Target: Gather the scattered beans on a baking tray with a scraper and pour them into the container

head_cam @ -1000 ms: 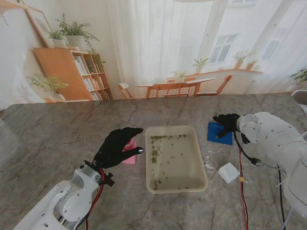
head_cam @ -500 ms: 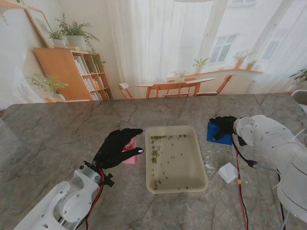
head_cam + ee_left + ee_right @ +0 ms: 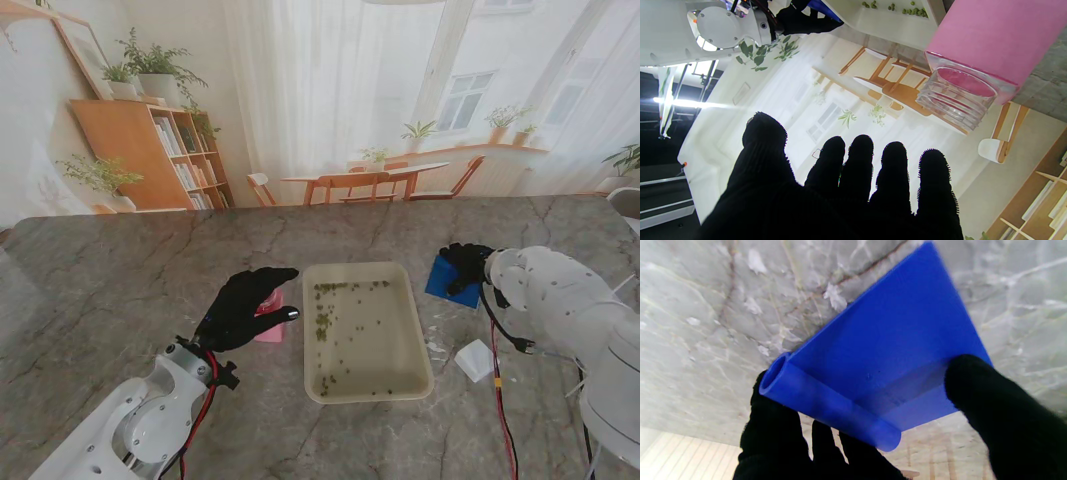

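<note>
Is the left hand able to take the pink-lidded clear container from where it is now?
Probably yes. The left hand hovers open just over the pink-lidded container, and the wrist view shows nothing between fingers and container. The baking tray lies beside it, apart.

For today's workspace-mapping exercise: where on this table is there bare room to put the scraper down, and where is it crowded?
Bare marble lies beyond the tray, and across the far left past the left hand. It is tight between the tray's right rim, the scraper in the right hand and the white block, and between the pink container and the tray's left rim.
</note>
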Available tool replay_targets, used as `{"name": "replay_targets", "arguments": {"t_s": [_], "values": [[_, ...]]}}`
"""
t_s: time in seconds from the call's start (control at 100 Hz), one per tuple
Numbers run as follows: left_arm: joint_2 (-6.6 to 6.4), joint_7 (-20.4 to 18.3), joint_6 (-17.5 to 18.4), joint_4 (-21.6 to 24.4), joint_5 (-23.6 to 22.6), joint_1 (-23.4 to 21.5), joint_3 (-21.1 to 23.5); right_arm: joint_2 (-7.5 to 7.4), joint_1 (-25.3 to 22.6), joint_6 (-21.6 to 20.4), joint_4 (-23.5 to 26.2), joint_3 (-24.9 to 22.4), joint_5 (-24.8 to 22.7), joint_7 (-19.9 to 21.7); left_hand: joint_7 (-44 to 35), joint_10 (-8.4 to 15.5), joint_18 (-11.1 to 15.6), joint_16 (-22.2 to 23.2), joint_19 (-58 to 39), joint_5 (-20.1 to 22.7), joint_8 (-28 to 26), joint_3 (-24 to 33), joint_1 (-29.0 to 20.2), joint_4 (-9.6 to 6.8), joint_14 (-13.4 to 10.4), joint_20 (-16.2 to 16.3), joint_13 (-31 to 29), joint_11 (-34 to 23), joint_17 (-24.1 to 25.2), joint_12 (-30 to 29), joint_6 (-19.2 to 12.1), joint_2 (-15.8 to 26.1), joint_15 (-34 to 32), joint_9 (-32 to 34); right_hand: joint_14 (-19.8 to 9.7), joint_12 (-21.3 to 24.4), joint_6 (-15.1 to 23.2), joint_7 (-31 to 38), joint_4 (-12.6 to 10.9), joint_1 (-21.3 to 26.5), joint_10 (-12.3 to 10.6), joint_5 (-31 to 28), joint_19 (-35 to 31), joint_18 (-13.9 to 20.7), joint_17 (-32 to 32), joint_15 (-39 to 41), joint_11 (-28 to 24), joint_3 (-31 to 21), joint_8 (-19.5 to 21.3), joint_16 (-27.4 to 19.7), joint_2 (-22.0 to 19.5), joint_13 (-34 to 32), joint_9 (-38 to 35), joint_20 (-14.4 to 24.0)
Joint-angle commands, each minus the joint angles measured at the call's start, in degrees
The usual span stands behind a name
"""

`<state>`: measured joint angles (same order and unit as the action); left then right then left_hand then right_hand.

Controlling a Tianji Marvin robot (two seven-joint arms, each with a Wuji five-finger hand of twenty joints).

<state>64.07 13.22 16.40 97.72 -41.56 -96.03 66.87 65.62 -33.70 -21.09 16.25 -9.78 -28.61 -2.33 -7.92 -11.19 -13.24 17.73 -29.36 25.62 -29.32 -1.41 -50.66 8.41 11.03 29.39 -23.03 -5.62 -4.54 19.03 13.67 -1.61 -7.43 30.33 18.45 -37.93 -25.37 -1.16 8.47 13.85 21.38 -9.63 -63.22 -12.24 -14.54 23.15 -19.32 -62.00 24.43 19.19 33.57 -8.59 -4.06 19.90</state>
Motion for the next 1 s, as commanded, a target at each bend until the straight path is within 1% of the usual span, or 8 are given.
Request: {"name": "replay_targets", "arguments": {"t_s": [0.0,0.28,0.43,0.54,0.77,0.8,0.85,0.99], "values": [[0.27,0.1,0.3,-0.3,0.2,0.1,-0.3,-0.04,-4.0,-0.8,-1.3,1.8,-0.9,1.7,-0.7,1.6,0.2,0.3,-1.0,1.0,-0.7,-0.8,-1.5,-6.05,-1.5,-0.2,-0.5,-0.1,0.1,1.0,-1.1,4.3,-0.5,0.4,-13.0,-7.5,-2.2,0.7,1.2,2.8,-0.8,1.1,-6.3,6.1,-6.4,28.5,-12.7,-4.1,8.0,11.1,3.7,-17.4,-3.2,3.0],[0.34,0.4,0.7,-0.4,0.4,0.1,-0.2,0.89,-5.6,-0.6,-1.3,2.0,-0.9,0.1,-0.9,1.7,0.2,0.3,-1.5,1.5,-0.9,-0.8,-2.2,-5.99,-1.6,-0.1,-0.8,-0.2,-0.2,1.1,-1.4,4.7,-0.6,0.7,-23.7,-16.2,-2.4,14.2,1.3,8.1,0.2,5.3,-10.1,19.2,-25.6,38.3,-27.2,-10.4,31.4,15.5,12.0,-27.4,-3.0,-1.0],[0.38,0.4,0.7,-0.5,0.7,0.2,-0.2,1.13,-6.7,0.0,-1.3,1.4,-1.1,-1.7,-1.0,1.8,0.2,0.4,-1.7,1.7,-1.0,-0.9,-2.4,-5.98,-1.7,-0.1,-1.0,-0.2,-0.3,1.1,-1.4,4.7,-0.7,0.8,-31.0,-13.7,0.8,23.2,1.1,11.4,-0.9,-0.5,-10.3,27.4,-35.5,40.1,-37.5,-13.3,33.5,15.1,15.4,-36.0,-7.1,-0.4],[0.38,0.3,0.8,-0.6,0.9,0.2,-0.3,1.27,-7.5,0.4,-1.3,0.2,-1.4,-3.7,-1.1,1.6,0.2,0.4,-1.8,1.7,-1.1,-0.9,-2.5,-5.97,-1.6,-0.1,-1.1,-0.2,-0.3,1.1,-1.4,4.6,-0.7,0.8,-33.3,-13.0,5.7,35.6,10.7,17.4,-4.7,-7.0,-10.4,31.0,-41.9,42.7,-40.9,-13.5,31.0,7.9,20.2,-42.7,-17.7,3.1],[0.37,0.3,0.9,-0.7,0.8,0.3,-0.3,1.93,-7.5,-0.5,-1.3,-1.3,-1.6,-5.9,-1.1,1.6,0.4,0.5,-2.2,1.9,-1.2,-0.9,-2.7,-5.96,-1.6,0.0,-1.2,-0.2,-0.5,1.2,-1.4,4.5,-0.8,0.7,-34.0,-11.7,22.5,66.6,11.7,20.6,-9.0,-17.3,-9.9,32.3,-46.1,41.4,-41.4,-12.9,18.8,4.1,22.7,-48.7,-27.1,6.9],[0.37,0.3,0.9,-0.7,0.8,0.3,-0.3,2.04,-7.5,-0.5,-1.3,-1.4,-1.6,-6.2,-1.1,1.7,0.4,0.6,-2.2,1.9,-1.2,-0.9,-2.7,-5.96,-1.7,0.0,-1.2,-0.2,-0.5,1.2,-1.4,4.5,-0.9,0.8,-34.2,-11.8,26.1,73.2,11.8,20.6,-9.4,-18.9,-9.9,32.3,-46.2,41.2,-41.4,-13.0,9.0,3.9,22.9,-49.1,-27.5,7.6],[0.38,0.4,0.9,-0.7,0.7,0.2,-0.2,2.18,-7.4,-0.4,-1.3,-1.6,-1.7,-6.8,-1.2,1.6,0.3,0.6,-2.3,2.0,-1.2,-0.9,-2.7,-5.96,-1.6,0.0,-1.2,-0.2,-0.5,1.2,-1.4,4.5,-0.9,0.8,-34.5,-12.0,34.7,80.6,11.8,20.6,-10.2,-24.1,-10.2,32.5,-46.3,41.2,-41.8,-13.1,2.6,3.8,23.0,-49.5,-28.1,7.9],[0.39,0.5,0.7,-0.5,0.7,0.0,0.0,2.57,-7.1,0.2,-1.3,-2.4,-1.8,-7.8,-1.2,1.7,0.4,0.7,-2.6,2.1,-1.3,-0.9,-3.0,-5.97,-1.7,0.0,-1.2,-0.2,-0.6,1.2,-1.4,4.5,-0.9,0.8,-34.7,-12.0,44.3,87.9,12.0,20.7,-12.2,-30.1,-11.0,32.0,-46.6,41.5,-43.4,-12.9,3.6,3.7,22.5,-49.9,-29.2,8.1]]}}
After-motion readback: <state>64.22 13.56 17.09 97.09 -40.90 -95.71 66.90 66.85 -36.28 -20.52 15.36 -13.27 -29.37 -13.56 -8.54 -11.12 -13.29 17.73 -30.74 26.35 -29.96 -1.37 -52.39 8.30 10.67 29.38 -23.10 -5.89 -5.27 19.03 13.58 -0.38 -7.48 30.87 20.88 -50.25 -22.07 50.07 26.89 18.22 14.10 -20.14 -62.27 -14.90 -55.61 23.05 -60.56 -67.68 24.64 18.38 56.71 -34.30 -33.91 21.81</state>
